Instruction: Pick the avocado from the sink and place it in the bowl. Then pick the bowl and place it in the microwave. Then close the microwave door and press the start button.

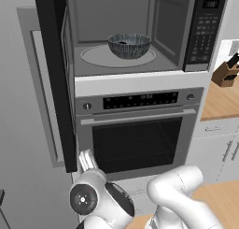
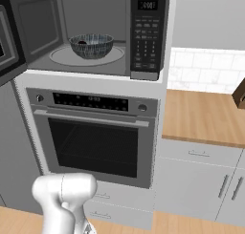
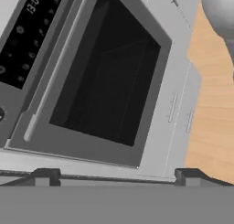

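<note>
A grey kitchen wall holds the microwave [image 1: 140, 36], its microwave door [image 1: 53, 78] swung open left, bowl [image 1: 129, 45] on the turntable. From the right, bowl [image 2: 91, 45] above oven [image 2: 93, 137]. Gripper [image 3: 114, 177] spread wide, empty.

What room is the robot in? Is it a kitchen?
Yes, it looks like a kitchen. A microwave with its door open sits above a built-in oven, and a wooden counter with a knife block stands beside them.
</note>
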